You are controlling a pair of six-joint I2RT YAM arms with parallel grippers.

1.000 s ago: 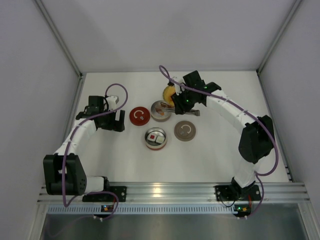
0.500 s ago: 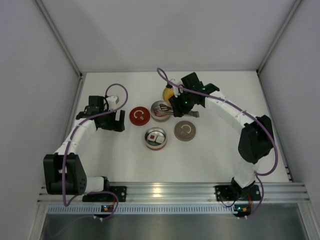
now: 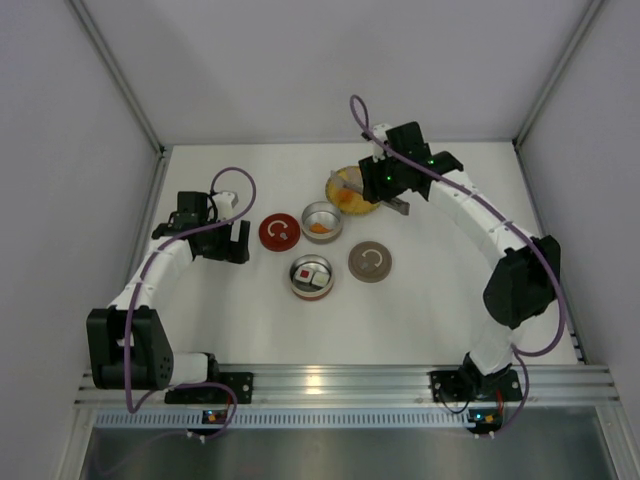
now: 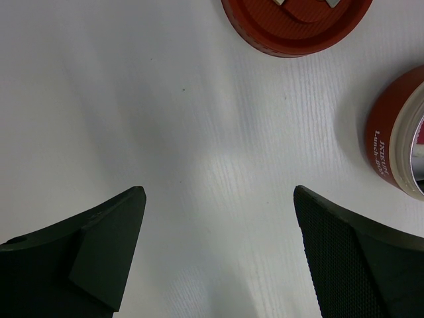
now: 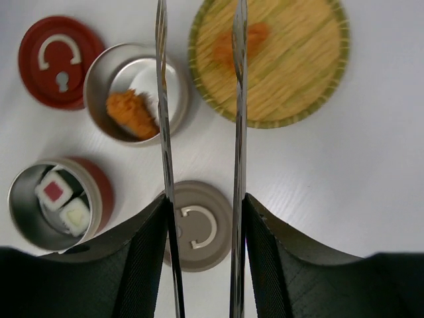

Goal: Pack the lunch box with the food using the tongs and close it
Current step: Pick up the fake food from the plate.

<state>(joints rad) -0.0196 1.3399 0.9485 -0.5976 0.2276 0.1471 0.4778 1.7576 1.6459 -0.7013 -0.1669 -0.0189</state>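
Right fingers [image 5: 142, 265] are clamped on the tongs [image 5: 163, 132], tips spread, one arm right over the orange chunk [image 5: 242, 41] on the woven plate [image 5: 298, 79]. Another chunk [image 5: 131, 112] sits in the silver tin [image 5: 93, 99]. Looks like the next pick: lower, pinch, carry across. Left fingers [image 4: 106, 245] gape, holding nothing.

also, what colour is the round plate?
The plate is woven yellow with greenish bands; right wrist view.

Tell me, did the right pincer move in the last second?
Yes. The right pincer left the tin and went right and away from the arm bases. It is now over the plate.
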